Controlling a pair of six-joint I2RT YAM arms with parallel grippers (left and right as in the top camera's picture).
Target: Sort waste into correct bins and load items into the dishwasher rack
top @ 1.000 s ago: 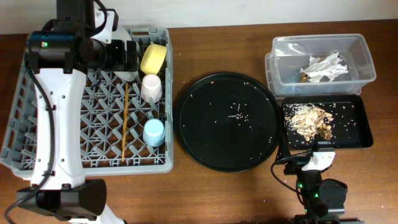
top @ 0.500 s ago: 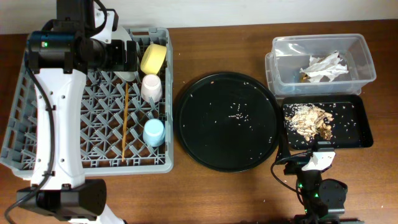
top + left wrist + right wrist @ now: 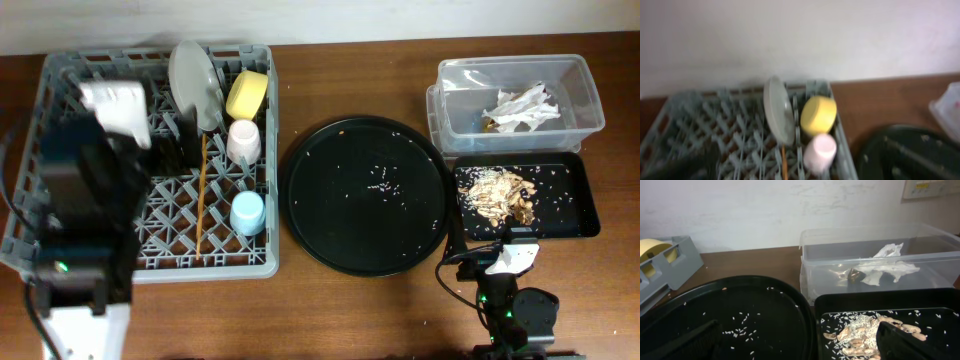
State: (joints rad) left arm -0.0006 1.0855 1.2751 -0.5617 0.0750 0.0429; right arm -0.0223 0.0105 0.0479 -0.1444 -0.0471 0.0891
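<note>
Right jaws: spread wide, nothing between them. The right gripper (image 3: 792,341) sits low at the near edge of the worktop, right of centre, facing the far edge. Left jaws: can't tell, the left gripper (image 3: 168,145) is all blur above the rack (image 3: 200,268), and the left wrist view doesn't show my fingers clearly either.

Rack is at the left end of the worktop.
- plate (image 3: 192,80) stands on edge between pegs near the far edge
- yellow bowl (image 3: 246,94) on its side just right of the plate
- pink cup (image 3: 243,140) mouth down, just nearer than the bowl
- blue cup (image 3: 247,212) mouth down, further toward the near edge
- chopsticks (image 3: 201,200) lie flat on the grid, running far-to-near, left of the cups

Clear tub (image 3: 590,100) is in the far right corner, with white napkins (image 3: 520,108) inside. The black tray (image 3: 575,205) is right against its near side, with brown food scraps (image 3: 497,193) heaped in the tray's left half. The round tray (image 3: 330,200) sits mid-worktop between the rack and the bins, with small pale crumbs scattered on it.
</note>
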